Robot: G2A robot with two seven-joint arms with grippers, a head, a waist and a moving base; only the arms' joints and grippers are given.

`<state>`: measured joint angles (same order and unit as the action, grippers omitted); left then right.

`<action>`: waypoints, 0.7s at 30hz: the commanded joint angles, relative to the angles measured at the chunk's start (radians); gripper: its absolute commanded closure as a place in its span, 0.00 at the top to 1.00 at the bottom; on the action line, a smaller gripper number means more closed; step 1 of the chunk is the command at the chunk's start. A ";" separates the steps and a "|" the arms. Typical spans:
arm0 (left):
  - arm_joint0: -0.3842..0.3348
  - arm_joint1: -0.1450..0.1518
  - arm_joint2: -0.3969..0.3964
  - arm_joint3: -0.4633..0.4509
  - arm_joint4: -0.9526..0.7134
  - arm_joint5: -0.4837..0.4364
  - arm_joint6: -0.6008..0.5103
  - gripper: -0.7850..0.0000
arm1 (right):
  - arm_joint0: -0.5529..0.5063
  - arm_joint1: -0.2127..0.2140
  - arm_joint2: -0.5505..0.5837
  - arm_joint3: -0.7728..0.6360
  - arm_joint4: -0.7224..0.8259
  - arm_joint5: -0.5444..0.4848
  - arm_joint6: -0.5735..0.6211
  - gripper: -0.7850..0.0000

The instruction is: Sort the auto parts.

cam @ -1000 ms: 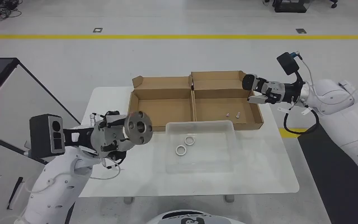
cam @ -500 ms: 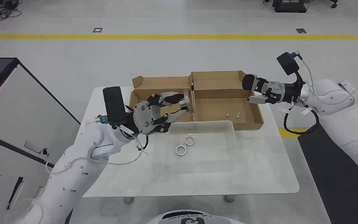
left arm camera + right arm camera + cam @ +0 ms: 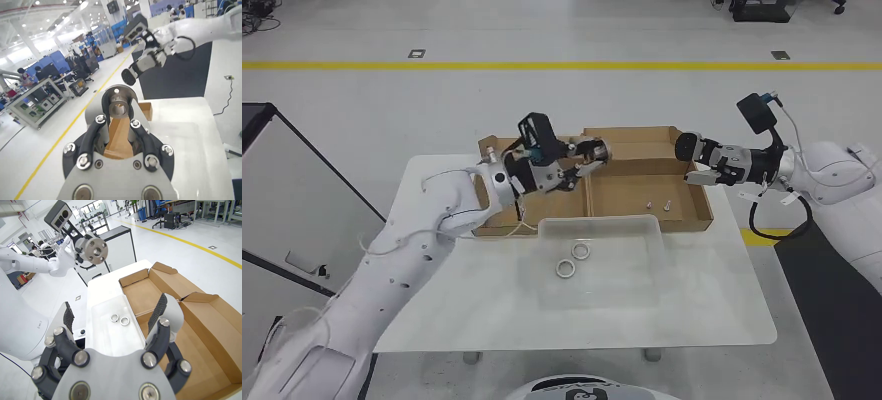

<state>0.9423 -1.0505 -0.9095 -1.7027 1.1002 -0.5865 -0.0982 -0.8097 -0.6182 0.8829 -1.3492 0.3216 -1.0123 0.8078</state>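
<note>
Top view — left hand (image 3: pixel 593 153) carried flange (image 3: pixel 122 91) over box (image 3: pixel 637 192).

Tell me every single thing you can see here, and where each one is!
table: one, white, under everything.
cardboard compartments: two, brown, side by side at the table's far side.
tray: one, clear plastic, in front of the compartments.
rings: two, silver, lying close together in the tray.
small parts: two, silver, in the right-hand compartment; too small to name.
flanged hub: one, silver metal, held up above the wall between the compartments.
left gripper: one, grey and black, shut on the flanged hub.
right gripper: one, grey and black, open and empty, over the right-hand compartment's outer end.
</note>
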 commanded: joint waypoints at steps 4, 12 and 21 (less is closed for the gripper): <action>0.001 -0.007 0.026 0.054 0.052 0.009 -0.055 0.00 | 0.000 0.000 0.000 0.000 0.000 0.000 0.000 1.00; -0.070 -0.044 0.106 0.155 0.105 0.063 -0.143 0.00 | 0.000 0.000 0.000 0.000 0.000 0.000 0.000 1.00; -0.213 -0.123 0.251 0.347 0.170 0.107 -0.201 0.00 | 0.000 0.000 0.000 0.000 0.000 0.000 0.000 1.00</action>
<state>0.7426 -1.1664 -0.6726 -1.3786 1.2625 -0.4784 -0.2977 -0.8097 -0.6182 0.8829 -1.3492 0.3216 -1.0123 0.8078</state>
